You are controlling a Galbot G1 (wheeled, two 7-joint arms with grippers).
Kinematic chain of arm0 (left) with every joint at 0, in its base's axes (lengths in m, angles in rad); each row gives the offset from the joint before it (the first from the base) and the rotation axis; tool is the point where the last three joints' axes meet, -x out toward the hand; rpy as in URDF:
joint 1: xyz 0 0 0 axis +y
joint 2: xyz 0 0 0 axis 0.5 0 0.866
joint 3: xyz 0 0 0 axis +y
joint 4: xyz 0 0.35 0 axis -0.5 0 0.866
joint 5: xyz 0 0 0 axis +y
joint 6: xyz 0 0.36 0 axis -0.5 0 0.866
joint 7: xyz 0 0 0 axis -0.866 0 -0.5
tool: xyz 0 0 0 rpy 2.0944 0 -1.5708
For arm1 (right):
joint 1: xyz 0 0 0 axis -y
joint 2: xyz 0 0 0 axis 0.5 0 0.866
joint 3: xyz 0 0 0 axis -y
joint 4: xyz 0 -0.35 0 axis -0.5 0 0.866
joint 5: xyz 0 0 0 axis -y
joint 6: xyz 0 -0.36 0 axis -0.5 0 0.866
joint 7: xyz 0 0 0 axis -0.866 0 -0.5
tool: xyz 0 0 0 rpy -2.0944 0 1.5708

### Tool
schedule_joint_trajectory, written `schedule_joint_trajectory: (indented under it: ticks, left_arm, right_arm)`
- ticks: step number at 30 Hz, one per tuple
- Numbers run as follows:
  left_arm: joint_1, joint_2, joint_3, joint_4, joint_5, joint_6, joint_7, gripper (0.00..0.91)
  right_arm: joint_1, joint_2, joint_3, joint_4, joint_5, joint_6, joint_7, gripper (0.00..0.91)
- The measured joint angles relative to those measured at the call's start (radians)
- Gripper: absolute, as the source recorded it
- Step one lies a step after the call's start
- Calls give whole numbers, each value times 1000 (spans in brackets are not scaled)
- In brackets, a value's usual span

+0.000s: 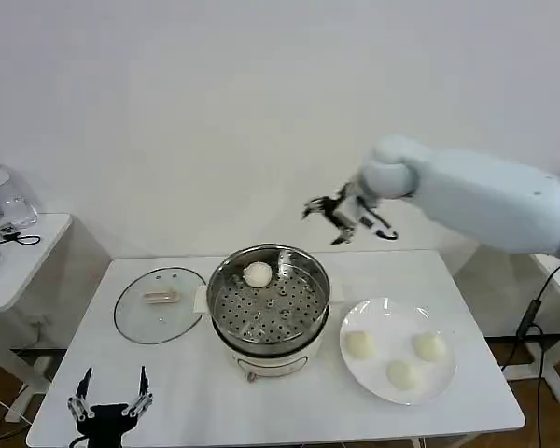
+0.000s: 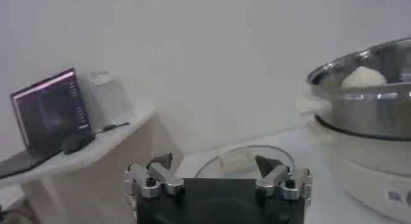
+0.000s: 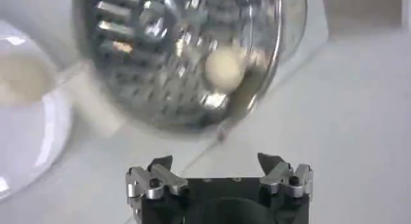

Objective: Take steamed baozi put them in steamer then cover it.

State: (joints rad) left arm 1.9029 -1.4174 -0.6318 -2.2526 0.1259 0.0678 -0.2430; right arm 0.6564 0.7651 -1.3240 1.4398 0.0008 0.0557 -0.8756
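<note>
One baozi (image 1: 258, 273) already sits on the perforated tray at the back of the steamer (image 1: 269, 297), centre of the frame; three more baozi (image 1: 358, 344) wait on the white plate (image 1: 383, 313) at lower right. They look soft and light, easily dented, so I judge each wants a gentle pinch across its widest part (no squeezing). The cover (image 1: 161, 303) lies flat on the tabletop (image 1: 289, 406) to the steamer's left, glass and slippery; its small cream handle is the place to take it. My right hand (image 1: 347, 215) hangs in the air above and behind the steamer, fingers spread and empty. My left hand (image 1: 110, 395) is parked at lower left, fingers spread, empty too.
</note>
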Motion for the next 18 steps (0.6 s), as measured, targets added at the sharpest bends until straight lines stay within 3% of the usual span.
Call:
schedule_joint_trajectory:
  ticks: [8,18]
  left_arm:
    - [-21,9,-1,0,5,8,30,907]
    - [-30,-5,-1,-3,21,11,47,907]
  right_arm:
    - [-37,-133,-53,120,59,-145,-3,907]
    - [-133,-161,-61,182,113,-269,-5,907]
